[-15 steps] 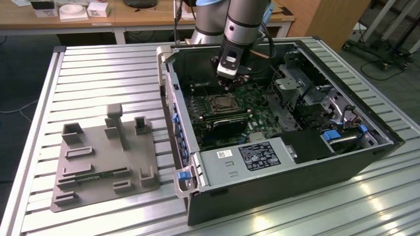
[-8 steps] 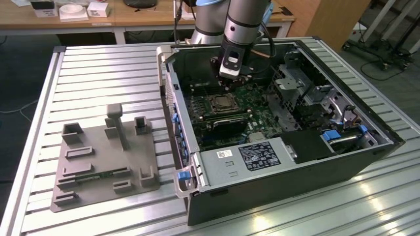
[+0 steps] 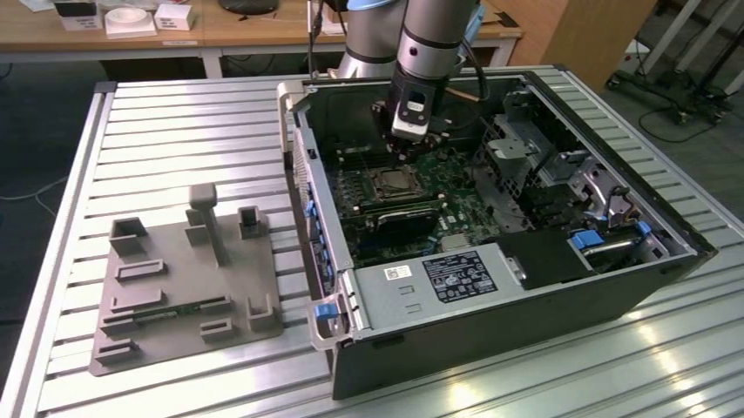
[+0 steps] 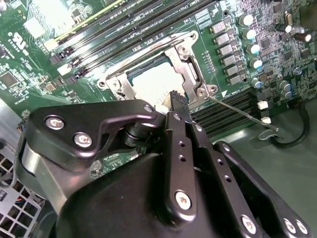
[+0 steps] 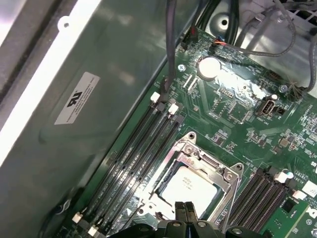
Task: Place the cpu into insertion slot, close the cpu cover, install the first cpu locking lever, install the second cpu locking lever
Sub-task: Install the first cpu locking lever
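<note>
One gripper, jaws closed together and empty, sits close to the cover lying flat over the chip; one lever sticks out.

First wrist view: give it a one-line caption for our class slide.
Shut gripper close to the cpu, which lies framed by the lowered cpu cover on the green motherboard, beside black memory slots.
</note>
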Motion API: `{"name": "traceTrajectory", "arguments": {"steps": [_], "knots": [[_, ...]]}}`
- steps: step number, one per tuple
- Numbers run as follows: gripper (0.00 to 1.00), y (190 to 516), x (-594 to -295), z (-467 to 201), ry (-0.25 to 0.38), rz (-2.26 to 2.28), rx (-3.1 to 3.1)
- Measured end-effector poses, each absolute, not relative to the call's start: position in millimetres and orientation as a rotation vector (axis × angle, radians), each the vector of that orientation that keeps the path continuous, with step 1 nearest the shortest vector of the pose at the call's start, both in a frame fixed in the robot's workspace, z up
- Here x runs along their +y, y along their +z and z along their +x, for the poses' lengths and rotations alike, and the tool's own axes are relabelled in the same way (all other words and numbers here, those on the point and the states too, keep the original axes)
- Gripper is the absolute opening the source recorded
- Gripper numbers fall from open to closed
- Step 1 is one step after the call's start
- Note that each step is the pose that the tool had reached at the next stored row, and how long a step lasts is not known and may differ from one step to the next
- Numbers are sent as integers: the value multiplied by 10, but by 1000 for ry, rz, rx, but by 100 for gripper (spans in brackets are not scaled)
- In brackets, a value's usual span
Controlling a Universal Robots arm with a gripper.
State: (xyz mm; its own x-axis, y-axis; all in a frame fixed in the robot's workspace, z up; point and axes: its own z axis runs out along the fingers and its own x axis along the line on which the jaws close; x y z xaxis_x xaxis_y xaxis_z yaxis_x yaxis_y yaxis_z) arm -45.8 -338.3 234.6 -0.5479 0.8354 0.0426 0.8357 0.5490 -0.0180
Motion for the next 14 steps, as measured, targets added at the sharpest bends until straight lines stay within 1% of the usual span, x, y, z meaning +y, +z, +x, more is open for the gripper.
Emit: {"name": "traceTrajectory", "arguments": {"steps": [14], "knots": [[10, 2346, -3383, -458, -6, -1450, -2735]]}}
